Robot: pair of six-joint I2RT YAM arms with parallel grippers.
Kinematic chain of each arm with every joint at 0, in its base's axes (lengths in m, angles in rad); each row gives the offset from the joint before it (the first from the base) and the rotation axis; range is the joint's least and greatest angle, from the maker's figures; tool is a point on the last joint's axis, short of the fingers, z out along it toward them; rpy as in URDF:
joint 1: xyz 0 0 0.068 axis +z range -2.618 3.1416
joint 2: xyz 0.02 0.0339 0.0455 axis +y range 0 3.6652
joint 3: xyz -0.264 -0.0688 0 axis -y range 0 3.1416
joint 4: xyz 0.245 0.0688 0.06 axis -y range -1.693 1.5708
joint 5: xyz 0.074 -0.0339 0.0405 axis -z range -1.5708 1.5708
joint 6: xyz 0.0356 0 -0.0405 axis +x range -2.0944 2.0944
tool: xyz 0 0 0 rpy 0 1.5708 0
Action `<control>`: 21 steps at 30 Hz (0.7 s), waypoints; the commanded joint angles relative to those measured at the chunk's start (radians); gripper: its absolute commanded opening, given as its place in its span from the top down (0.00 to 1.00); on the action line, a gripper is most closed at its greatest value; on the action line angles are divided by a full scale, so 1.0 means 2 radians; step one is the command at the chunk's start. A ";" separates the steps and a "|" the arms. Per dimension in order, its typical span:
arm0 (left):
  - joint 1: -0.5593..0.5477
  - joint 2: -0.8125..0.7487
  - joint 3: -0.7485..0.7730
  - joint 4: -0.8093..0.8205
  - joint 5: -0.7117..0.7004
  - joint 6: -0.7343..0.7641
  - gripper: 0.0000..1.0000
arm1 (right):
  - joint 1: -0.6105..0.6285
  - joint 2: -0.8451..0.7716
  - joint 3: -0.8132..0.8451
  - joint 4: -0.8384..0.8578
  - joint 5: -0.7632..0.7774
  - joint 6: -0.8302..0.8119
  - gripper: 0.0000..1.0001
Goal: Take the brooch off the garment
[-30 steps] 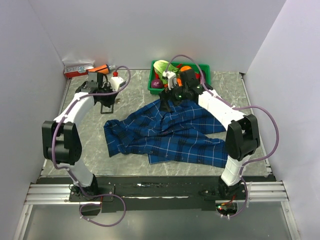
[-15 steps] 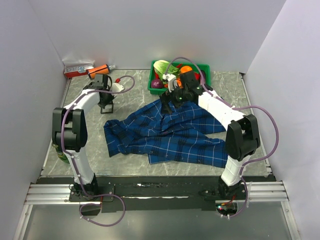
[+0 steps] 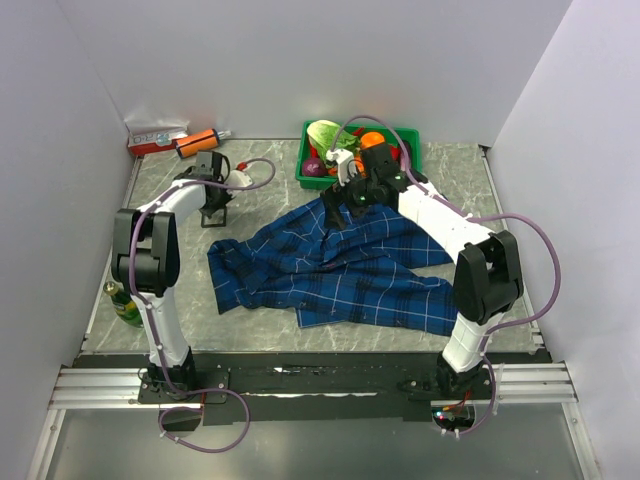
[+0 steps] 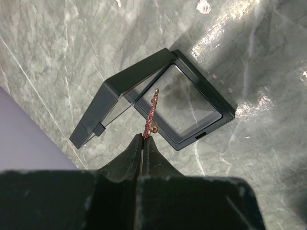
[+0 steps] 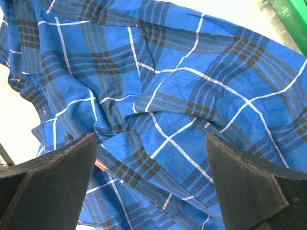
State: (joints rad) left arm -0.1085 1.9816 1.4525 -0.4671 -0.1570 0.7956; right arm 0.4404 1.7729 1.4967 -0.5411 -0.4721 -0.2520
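Note:
The brooch (image 4: pixel 151 113), a thin pinkish-gold ornament, sticks out of the tips of my left gripper (image 4: pixel 144 138), which is shut on it. It hangs just above an open black case (image 4: pixel 181 108) with a clear window. In the top view my left gripper (image 3: pixel 212 203) sits at the back left over that case (image 3: pixel 216 216), off the cloth. The garment (image 3: pixel 340 265), a crumpled navy plaid shirt, lies mid-table. My right gripper (image 3: pixel 336 208) hovers open over its far edge. In the right wrist view the right gripper (image 5: pixel 151 160) is wide open above the garment (image 5: pixel 182 100), with the red tag (image 5: pixel 100 164) by its left finger.
A green basket (image 3: pixel 406 137) of vegetables stands at the back, behind the right wrist. A red box (image 3: pixel 155 138) and an orange item (image 3: pixel 196 142) lie in the back left corner. A green bottle (image 3: pixel 124 304) lies at the left edge. Walls close in three sides.
The left arm's elbow has swung up and inward, uncovering the green bottle, while its gripper stays over the case with the brooch. The right gripper has hardly moved.

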 commanded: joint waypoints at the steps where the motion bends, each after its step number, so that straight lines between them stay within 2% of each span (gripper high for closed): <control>1: -0.007 0.003 0.000 0.020 -0.011 0.013 0.99 | -0.002 -0.030 -0.007 0.006 0.004 -0.007 0.00; 17: -0.021 -0.004 -0.059 0.064 -0.049 0.032 0.99 | -0.002 -0.034 -0.015 0.007 0.007 -0.012 0.00; 18: -0.022 -0.006 -0.066 0.071 -0.053 0.036 0.96 | -0.001 -0.034 -0.017 0.008 0.007 -0.012 0.00; 19: -0.023 -0.008 -0.070 0.073 -0.055 0.036 0.89 | -0.002 -0.036 -0.017 0.009 0.008 -0.013 0.00; 21: -0.024 -0.014 -0.071 0.069 -0.056 0.031 0.83 | -0.001 -0.037 -0.019 0.010 0.009 -0.013 0.00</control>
State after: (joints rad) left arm -0.1459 1.9812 1.3361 -0.3359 -0.2440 0.8501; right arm 0.4404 1.7634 1.4639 -0.5404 -0.4599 -0.2611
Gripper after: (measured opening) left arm 0.125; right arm 0.997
